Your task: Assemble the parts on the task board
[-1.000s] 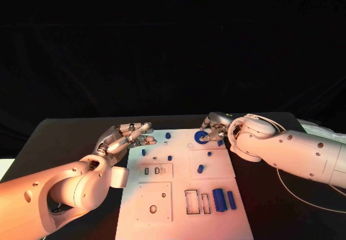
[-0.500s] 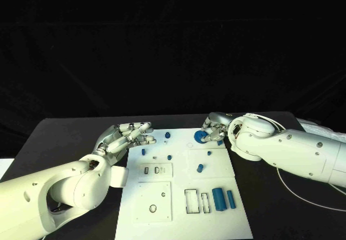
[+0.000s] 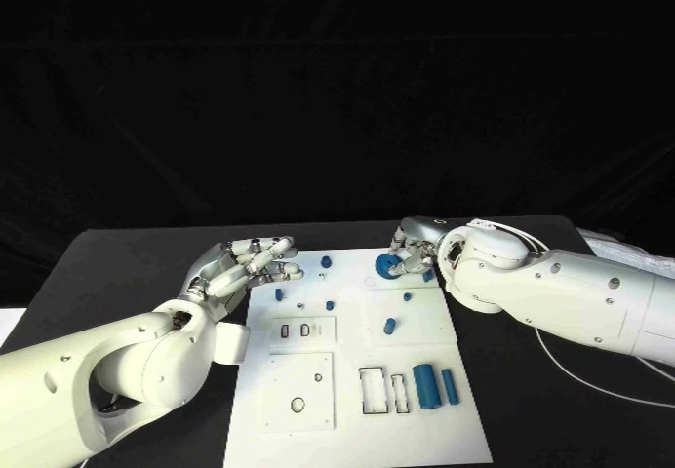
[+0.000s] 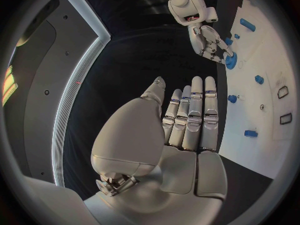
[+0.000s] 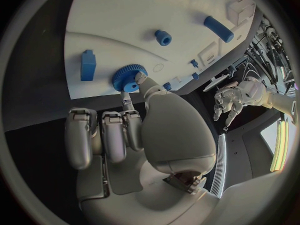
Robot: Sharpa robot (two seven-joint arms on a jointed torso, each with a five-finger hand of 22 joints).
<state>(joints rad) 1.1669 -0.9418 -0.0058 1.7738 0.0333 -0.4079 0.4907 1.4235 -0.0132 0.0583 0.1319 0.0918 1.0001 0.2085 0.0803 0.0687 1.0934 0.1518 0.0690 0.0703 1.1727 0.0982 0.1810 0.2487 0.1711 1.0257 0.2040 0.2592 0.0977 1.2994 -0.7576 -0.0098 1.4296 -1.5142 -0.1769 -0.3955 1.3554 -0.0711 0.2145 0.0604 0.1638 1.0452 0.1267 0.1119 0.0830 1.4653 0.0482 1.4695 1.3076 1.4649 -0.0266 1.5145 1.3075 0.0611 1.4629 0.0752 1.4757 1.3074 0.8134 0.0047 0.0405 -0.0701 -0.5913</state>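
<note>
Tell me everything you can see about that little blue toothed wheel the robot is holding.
The blue gear is a small round wheel with fine teeth round its rim and a raised hub at its centre, and it looks like plastic. The right hand pinches it between fingertips, with the other fingers curled back. It is held at the far end of the white task board, near the board's right edge. The head view shows it just beside the fingers; whether it touches the board cannot be told.
</note>
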